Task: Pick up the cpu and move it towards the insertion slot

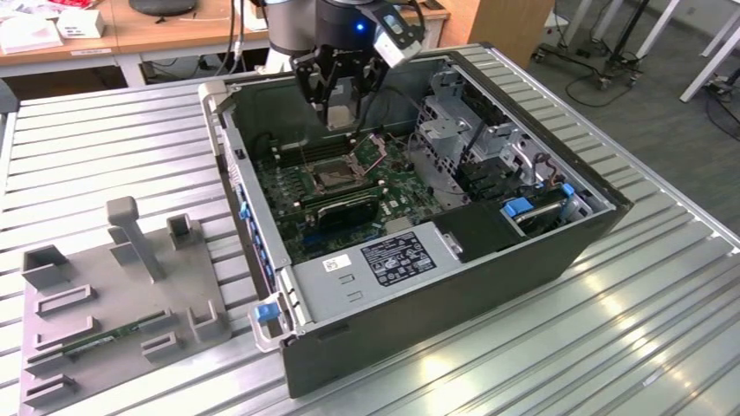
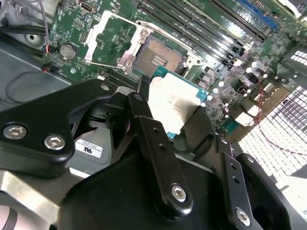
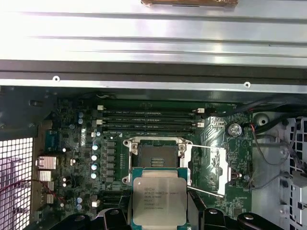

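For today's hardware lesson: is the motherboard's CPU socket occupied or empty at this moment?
Empty. In both wrist views the insertion slot shows its bare dark centre, retention frame swung open, while the cpu sits in the gripper short of it.

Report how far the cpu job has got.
Done: the cpu is picked up, clamped in the claw and raised above the motherboard inside the open computer case. In hand: it hangs close beside the insertion slot, whose metal cover frame is swung open. Left: it is not yet over the slot, which sits bare.
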Controlling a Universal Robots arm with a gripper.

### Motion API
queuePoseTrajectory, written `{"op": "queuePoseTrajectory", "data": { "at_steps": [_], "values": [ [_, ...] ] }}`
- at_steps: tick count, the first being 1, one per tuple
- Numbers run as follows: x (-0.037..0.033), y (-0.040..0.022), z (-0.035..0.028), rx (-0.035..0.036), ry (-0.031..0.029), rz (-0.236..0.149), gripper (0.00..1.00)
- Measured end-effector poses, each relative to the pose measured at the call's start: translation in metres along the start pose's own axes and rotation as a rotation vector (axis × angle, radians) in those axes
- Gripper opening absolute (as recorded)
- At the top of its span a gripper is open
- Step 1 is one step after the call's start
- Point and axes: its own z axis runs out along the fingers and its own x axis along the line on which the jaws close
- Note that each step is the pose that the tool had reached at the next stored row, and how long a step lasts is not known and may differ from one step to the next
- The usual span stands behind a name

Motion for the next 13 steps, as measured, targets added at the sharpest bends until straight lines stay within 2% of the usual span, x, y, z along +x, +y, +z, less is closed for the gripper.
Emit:
{"op": "queuePoseTrajectory", "data": {
  "at_steps": [13],
  "values": [
    [0.0000, 0.0013, 0.0018, 0.0002, 0.0000, 0.001, 0.54]
  ]
}}
